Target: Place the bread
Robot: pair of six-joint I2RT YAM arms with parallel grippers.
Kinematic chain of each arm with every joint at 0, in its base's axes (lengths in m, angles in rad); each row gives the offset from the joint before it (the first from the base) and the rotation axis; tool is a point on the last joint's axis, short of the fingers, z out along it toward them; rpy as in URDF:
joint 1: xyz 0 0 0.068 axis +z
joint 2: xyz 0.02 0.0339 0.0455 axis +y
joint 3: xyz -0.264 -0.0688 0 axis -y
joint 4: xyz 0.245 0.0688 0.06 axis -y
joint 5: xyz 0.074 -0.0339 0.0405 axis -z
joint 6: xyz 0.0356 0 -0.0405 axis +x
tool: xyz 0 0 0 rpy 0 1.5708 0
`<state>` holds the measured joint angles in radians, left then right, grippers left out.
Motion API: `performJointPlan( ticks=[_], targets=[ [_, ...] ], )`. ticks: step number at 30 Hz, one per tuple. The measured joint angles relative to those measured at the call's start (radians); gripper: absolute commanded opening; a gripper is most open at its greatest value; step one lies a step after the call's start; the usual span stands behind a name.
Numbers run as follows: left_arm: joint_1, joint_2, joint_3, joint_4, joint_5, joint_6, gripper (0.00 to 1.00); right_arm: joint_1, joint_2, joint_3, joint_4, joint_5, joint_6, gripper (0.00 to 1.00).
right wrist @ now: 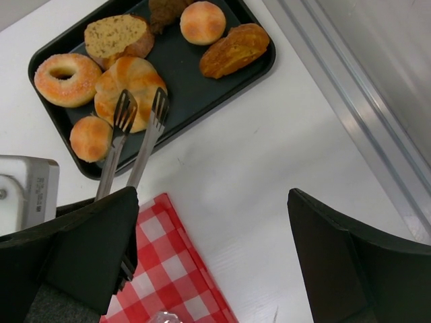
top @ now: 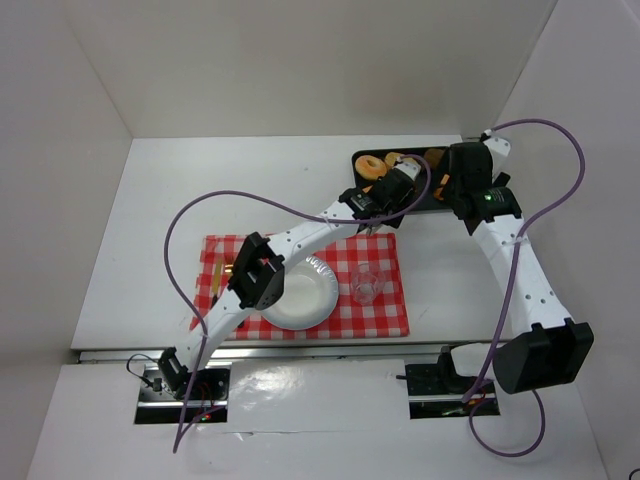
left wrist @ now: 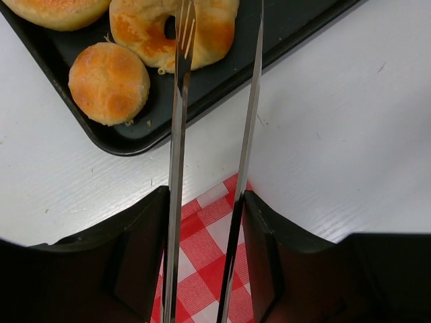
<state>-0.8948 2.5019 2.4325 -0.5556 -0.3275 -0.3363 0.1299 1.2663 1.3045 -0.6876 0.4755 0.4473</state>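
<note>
**Bread sitting on the tray, tongs hanging right over it**

So the bread (right wrist: 135, 77) is sitting on the black tray (right wrist: 195, 74), a bit left of the tray's middle in the right wrist view. The ring (right wrist: 67, 94) is lying at its 10 o'clock and the small bun (right wrist: 91, 138) at its 7 o'clock, both just beside it.

The left gripper (left wrist: 204, 195) is squeezing a pair of tongs (left wrist: 176, 175), one finger pressing on the outside of each arm. The tongs' arms are standing a little apart. Their forked tips are hanging over the edge of the bread nearest the gripper. Honestly can't tell if the tips are touching it or just floating above.

The right gripper (right wrist: 212, 195) is hovering by the tray's right end in the top view. Its fingers are spread wide and gripping nothing.

From the top camera, the tray is resting on the bare table (top: 160, 200) at about 1 o'clock from the checked cloth (top: 385, 305), just off the cloth's far corner. A white plate (top: 300, 300) is sitting on the cloth, with a clear cup (top: 366, 285) at its 3 o'clock, near it but not touching. The left arm is stretching over the cloth, crossing the plate's 10 o'clock edge, and reaching out to the tray.
</note>
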Motion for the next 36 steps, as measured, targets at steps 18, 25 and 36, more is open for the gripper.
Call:
performJointPlan(
  ticks=[18, 25, 36],
  targets=[
    [0.001, 0.005, -0.011, 0.010, 0.001, 0.001, 0.60, -0.013, 0.000, -0.008, 0.002, -0.010, -0.011, 0.99],
    [0.001, 0.014, -0.038, 0.009, 0.002, -0.003, 0.60, -0.013, 0.000, -0.011, 0.003, -0.013, -0.011, 0.99],
    [0.001, 0.018, -0.047, 0.000, -0.002, -0.003, 0.60, -0.013, 0.000, -0.013, 0.004, -0.020, -0.015, 0.99]
  ],
)
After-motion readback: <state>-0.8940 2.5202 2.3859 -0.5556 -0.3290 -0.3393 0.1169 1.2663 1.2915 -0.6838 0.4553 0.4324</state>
